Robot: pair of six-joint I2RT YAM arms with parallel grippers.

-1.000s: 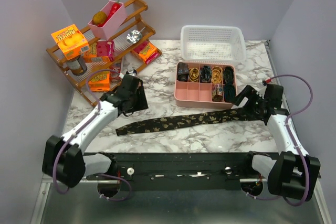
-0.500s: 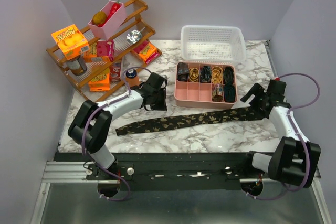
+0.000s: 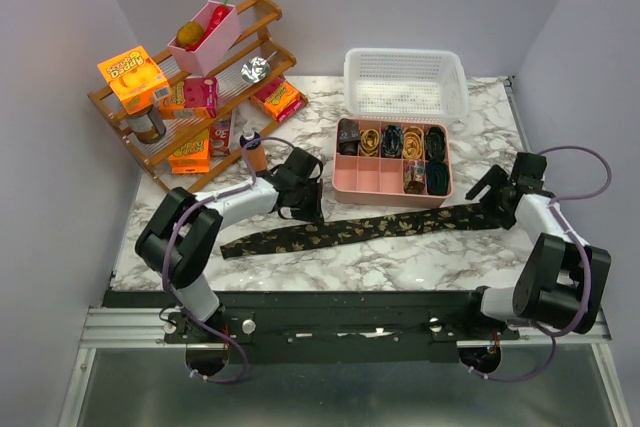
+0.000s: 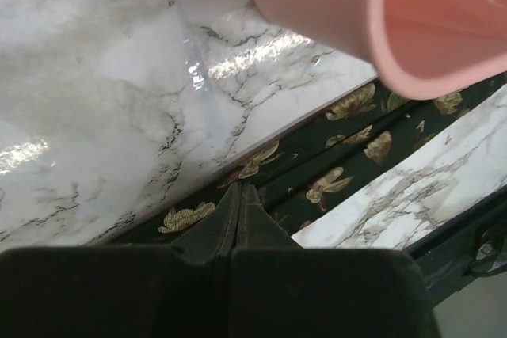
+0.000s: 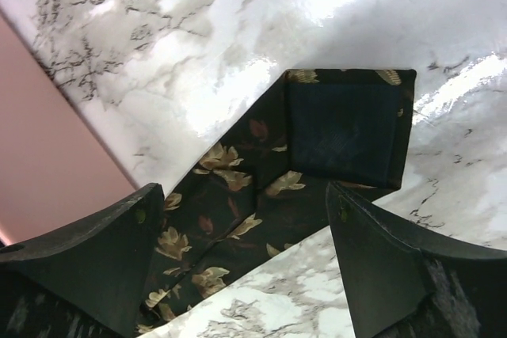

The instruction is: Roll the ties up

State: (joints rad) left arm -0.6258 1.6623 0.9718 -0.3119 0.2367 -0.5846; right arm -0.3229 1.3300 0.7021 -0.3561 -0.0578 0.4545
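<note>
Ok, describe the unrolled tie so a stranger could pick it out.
On the marble table, look just in front of the pink tray. A long black tie with a gold pattern lies flat there, running left to right. Unlike the coiled ties in the tray, it is unrolled.

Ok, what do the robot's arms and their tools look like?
The left arm and right arm have white shells with black joints and black bases. A thin purple cable loops along each. The left tool and right tool are matte black, each with two blunt, wedge-shaped fingers.
</note>
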